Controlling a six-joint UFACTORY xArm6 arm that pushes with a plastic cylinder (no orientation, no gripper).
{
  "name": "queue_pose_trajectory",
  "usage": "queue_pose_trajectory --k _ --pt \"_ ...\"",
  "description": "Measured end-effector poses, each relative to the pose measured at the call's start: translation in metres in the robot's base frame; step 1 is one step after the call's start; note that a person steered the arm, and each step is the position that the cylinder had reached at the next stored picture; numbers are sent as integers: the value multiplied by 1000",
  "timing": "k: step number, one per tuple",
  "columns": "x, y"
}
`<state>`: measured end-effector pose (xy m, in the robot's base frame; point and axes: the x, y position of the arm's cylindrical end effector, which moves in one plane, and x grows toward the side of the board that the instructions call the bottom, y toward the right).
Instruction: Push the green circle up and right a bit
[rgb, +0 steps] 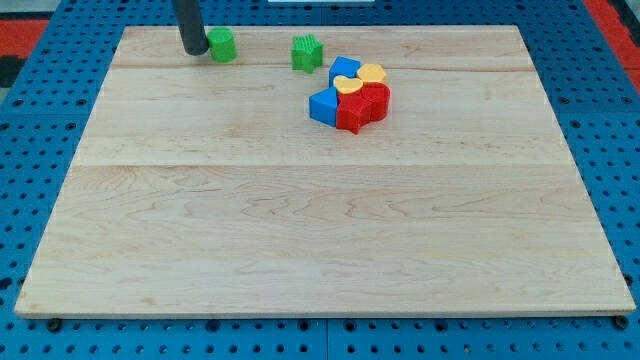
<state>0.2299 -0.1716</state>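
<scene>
The green circle (222, 44) sits near the top left of the wooden board (320, 220). My tip (194, 50) rests on the board just to the left of the green circle, touching or nearly touching it. A green star (307, 53) lies to the right of the circle. Further right is a tight cluster: a blue block (344, 70), a yellow heart (372, 74), a yellow block (348, 87), a blue cube (323, 106) and two red blocks (364, 108).
The board's top edge (320, 27) runs just above the green circle. A blue pegboard surface (30, 150) surrounds the board.
</scene>
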Motion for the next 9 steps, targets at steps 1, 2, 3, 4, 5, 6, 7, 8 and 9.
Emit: queue_pose_trajectory --k 1,2,3,4,5,6,7,8,9 --pt "-21 2" --pt "-28 14" --pt "-21 30" --pt "-4 38" --pt "17 49" --pt "33 67" --pt "50 75" --pt "66 84" --pt "70 92"
